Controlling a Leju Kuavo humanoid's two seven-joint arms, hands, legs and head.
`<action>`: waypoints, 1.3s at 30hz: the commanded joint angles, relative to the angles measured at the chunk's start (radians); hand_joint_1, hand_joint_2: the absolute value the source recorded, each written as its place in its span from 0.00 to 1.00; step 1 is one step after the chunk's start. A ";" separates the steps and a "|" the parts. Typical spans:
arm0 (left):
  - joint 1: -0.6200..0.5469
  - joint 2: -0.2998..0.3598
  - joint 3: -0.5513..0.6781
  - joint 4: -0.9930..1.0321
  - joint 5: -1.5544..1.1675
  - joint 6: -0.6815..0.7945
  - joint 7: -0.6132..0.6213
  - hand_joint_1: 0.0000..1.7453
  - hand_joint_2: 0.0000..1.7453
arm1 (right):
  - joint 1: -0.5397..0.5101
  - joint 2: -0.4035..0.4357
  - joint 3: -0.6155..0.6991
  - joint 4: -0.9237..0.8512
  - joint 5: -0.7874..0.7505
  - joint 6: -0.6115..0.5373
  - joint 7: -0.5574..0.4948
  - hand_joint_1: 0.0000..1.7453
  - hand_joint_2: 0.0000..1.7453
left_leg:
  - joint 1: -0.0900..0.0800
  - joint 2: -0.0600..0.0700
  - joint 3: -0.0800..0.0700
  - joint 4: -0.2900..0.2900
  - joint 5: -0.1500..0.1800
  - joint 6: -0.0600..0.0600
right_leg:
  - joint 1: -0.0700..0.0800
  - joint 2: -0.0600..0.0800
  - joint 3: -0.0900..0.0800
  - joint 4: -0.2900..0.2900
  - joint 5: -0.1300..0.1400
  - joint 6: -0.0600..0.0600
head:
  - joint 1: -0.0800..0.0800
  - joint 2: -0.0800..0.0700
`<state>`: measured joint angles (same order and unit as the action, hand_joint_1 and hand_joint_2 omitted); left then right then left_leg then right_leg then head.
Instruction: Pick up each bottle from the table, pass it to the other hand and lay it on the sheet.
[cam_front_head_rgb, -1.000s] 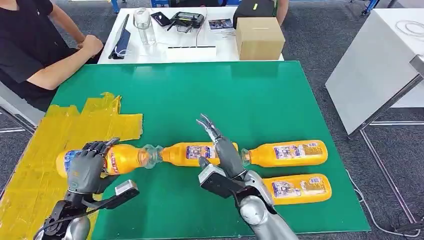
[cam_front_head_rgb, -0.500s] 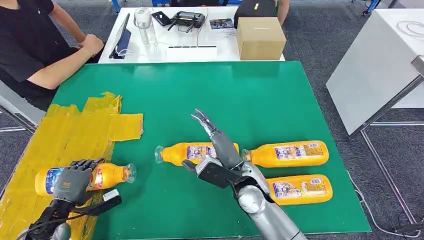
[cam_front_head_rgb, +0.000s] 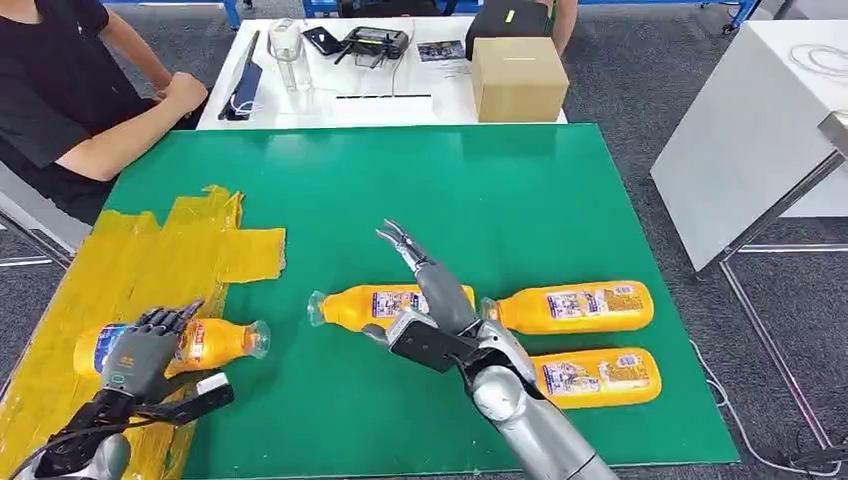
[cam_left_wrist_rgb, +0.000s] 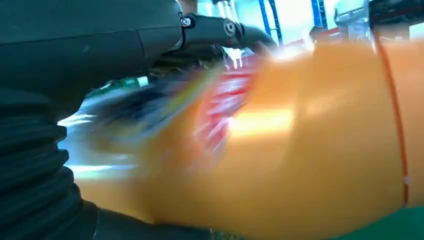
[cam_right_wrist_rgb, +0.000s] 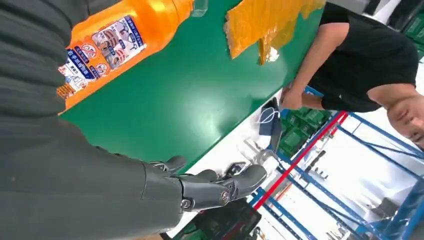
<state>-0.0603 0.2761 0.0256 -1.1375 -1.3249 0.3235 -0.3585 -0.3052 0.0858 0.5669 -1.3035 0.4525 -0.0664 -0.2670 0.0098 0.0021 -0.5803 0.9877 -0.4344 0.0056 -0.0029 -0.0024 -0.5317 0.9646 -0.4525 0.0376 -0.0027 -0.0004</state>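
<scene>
Left robot hand (cam_front_head_rgb: 140, 352) releases a bottle (cam_front_head_rgb: 215, 342) on the sheet (cam_front_head_rgb: 120, 260); right robot hand (cam_front_head_rgb: 432, 290) open, empty; bottles likely full, smooth, rigid; grasp mid-body, at label.

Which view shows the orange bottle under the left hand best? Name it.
The head view: the orange plastic bottle lies mostly on the yellow sheet under the left hand. The left wrist view gives a blurred orange close-up. The right wrist view shows a different bottle.

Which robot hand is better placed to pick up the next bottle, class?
Right. The right robot hand hovers open over the nearest bottle on the green table, while the left robot hand releases a bottle on the yellow sheet.
</scene>
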 joint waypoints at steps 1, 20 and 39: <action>0.026 0.044 -0.052 0.067 0.020 -0.031 -0.028 0.00 0.00 | -0.063 -0.008 0.035 0.094 -0.008 0.007 -0.004 0.00 1.00 | 0.000 0.003 0.004 -0.002 -0.001 0.000 | 0.000 0.004 0.003 -0.001 0.000 0.000 | 0.000 0.000; -0.022 -0.116 0.092 -0.133 0.467 -0.115 -0.300 0.00 0.00 | -0.261 0.004 0.086 0.427 0.081 0.053 0.116 0.00 1.00 | 0.000 -0.003 0.001 0.000 0.001 0.000 | -0.001 -0.002 0.002 -0.001 0.000 0.000 | 0.000 0.000; -0.134 -0.241 0.190 -0.228 0.997 -0.486 -0.340 0.00 0.00 | -0.441 0.058 0.127 0.802 0.168 0.106 0.190 0.00 1.00 | 0.000 -0.003 -0.001 0.002 0.000 0.000 | 0.000 -0.003 0.000 0.000 -0.001 0.000 | 0.000 0.000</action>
<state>-0.1372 0.0942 0.1751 -1.3779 -0.3361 -0.1564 -0.7012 -0.6535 0.1293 0.6447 -0.6881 0.6153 0.0157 -0.0896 0.0098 -0.0001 -0.5835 0.9888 -0.4328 0.0051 -0.0033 -0.0044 -0.5344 0.9647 -0.4519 0.0382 -0.0023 -0.0004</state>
